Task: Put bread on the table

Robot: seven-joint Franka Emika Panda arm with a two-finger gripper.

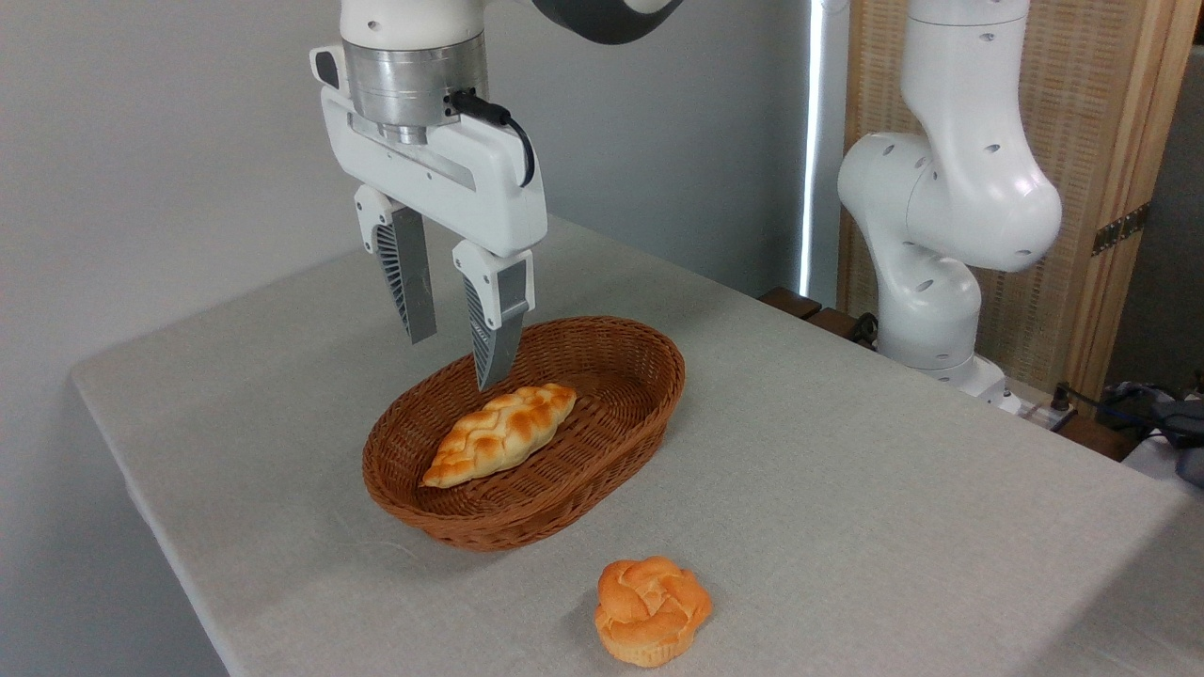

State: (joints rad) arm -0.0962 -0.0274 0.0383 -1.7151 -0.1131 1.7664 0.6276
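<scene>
While the gripper (454,357) hangs over the far left end of the wicker basket (658,376), its two ribbed fingers (411,282) spread apart with nothing between them, the bread (651,609) named in the task sits well away from it, down at the near edge of the table (894,470), in front of the basket and a little to the right of its middle. That is the relation any coming move turns on: the bun lies toward the camera and rightward from the fingertips, with the whole basket between the two, and it already rests on the grey-beige cloth, apart from the wicker rim. Being round, the bun has no long axis to speak of, so the spread of the fingers would suit it from nearly any angle. It is orange-golden, with a twisted knot on top and a paler, pleated, muffin-like base, standing upright and slightly tilted toward the camera. Directly under the gripper, and much nearer to it, lies a braided loaf (501,432) inside the basket, its long axis running from lower left to upper right, one fingertip hanging just above its upper end. Judging from how things lie, the bun looks placed, and the task seems done or nearly so, with only a retreat of the arm left
</scene>
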